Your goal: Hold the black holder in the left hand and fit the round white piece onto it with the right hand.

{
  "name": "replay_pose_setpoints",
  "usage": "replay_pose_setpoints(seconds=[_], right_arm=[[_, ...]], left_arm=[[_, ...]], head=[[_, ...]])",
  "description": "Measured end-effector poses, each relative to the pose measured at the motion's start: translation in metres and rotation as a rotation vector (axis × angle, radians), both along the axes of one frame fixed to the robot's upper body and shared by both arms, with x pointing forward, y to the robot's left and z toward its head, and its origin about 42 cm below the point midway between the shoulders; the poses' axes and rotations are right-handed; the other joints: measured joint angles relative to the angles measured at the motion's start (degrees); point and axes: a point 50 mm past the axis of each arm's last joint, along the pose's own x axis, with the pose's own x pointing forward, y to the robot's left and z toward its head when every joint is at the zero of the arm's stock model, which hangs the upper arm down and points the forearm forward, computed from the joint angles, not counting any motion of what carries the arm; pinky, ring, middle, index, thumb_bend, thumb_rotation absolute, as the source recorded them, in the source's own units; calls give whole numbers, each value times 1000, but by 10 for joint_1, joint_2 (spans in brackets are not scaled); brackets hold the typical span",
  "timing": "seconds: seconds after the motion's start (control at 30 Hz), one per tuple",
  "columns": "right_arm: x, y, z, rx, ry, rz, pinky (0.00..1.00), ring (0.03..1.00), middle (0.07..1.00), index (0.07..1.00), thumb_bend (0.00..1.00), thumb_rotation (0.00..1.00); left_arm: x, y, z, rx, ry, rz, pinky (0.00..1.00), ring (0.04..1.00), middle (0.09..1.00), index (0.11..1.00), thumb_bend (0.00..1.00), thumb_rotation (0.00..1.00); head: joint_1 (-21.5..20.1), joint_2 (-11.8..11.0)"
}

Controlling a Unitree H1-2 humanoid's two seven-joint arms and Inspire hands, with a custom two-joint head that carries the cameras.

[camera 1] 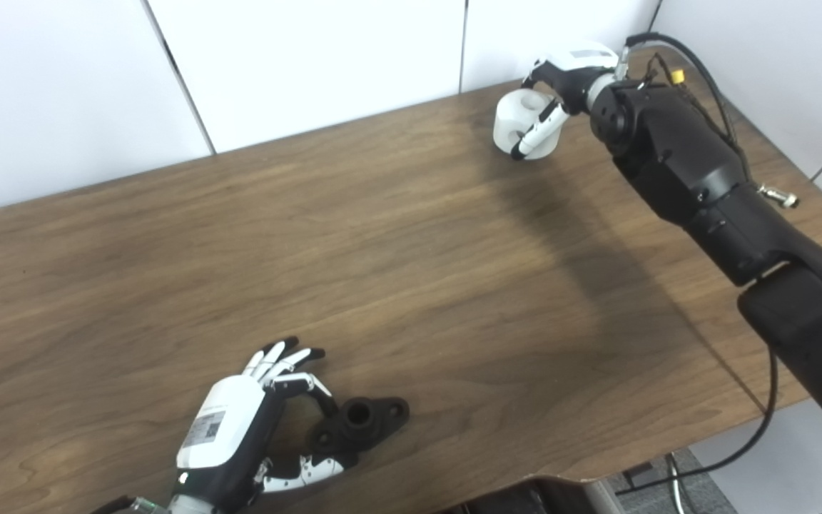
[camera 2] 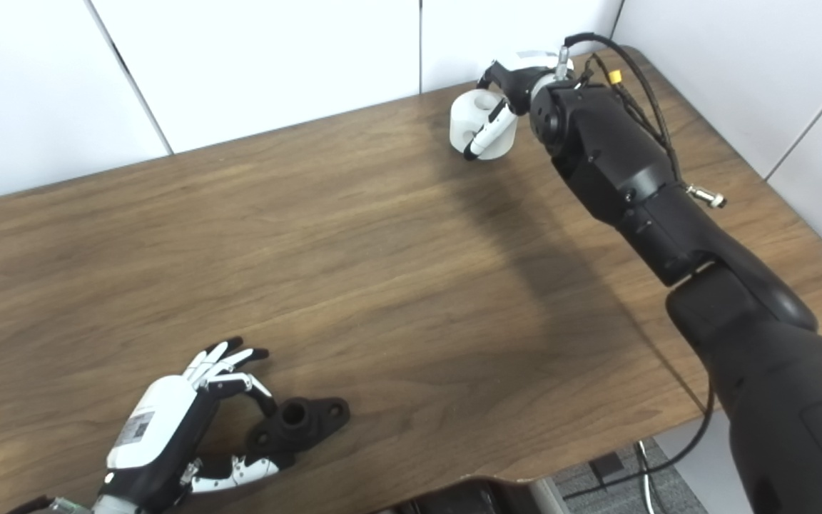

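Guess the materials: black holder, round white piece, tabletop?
Black holder: matte, no glints, likely molded or printed plastic, though coated metal is possible. Round white piece: smooth, opaque, evenly white, probably plastic. Tabletop: dark walnut grain with a soft sheen, wood or wood-look laminate; can't tell which.

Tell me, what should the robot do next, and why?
Probably close the left hand on the black holder and lift it. That hand's fingers sit around the holder, which lies on the table near the front edge. The right hand already grips the round white piece at the far edge, so the holder seems to be what's missing.
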Motion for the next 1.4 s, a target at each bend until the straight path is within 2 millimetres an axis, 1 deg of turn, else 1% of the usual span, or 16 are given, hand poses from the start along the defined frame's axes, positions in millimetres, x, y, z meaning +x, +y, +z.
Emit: replay_pose_setpoints(seconds=[0.37,0.53,0.73,0.83,0.9,0.97,1.0,1.03,1.07,1.1,1.17,1.4], right_arm=[[0,1,-2,1,9,8,920,1000,957,774,917,408],[-1,1,-2,5,9,11,921,1000,959,769,914,400],[-1,1,-3,4,-8,26,898,997,942,731,893,385],[-1,0,-2,9,-26,32,879,976,922,688,885,352],[-2,-1,-1,22,-58,26,865,949,877,629,859,271],[-2,-3,0,37,-98,17,862,934,850,592,843,215],[-2,-4,0,44,-116,13,871,928,833,531,655,172],[-3,-5,1,50,-130,12,874,921,820,509,591,156],[-3,-5,0,55,-144,14,872,911,806,498,558,145],[-4,-5,0,58,-157,16,872,904,795,490,538,137],[-4,-4,-1,65,-175,22,877,901,782,486,526,131],[-3,1,-3,76,-189,31,869,904,789,485,522,126]], left_arm=[[0,0,0,-1,0,1,964,970,875,493,506,61],[0,0,0,-1,0,1,966,973,877,493,505,61],[0,0,0,-1,1,1,967,974,879,493,505,61],[0,0,0,-1,1,0,966,974,880,493,505,62],[0,0,0,-1,1,0,966,975,881,493,505,61],[0,0,0,-1,1,0,966,975,880,493,505,61],[0,0,0,-1,1,0,967,976,880,493,505,61],[0,0,0,-1,1,0,968,975,880,493,505,61],[0,0,0,0,1,0,968,974,880,493,505,61],[0,0,1,0,1,-1,966,973,879,493,505,61],[0,0,1,0,1,-1,963,971,877,493,505,61],[0,0,1,1,-1,-1,960,971,877,493,505,61]], head=[[0,0],[1,4],[1,4],[1,5],[1,5],[1,5],[1,5],[1,5],[0,7],[0,7],[0,7],[0,8]])
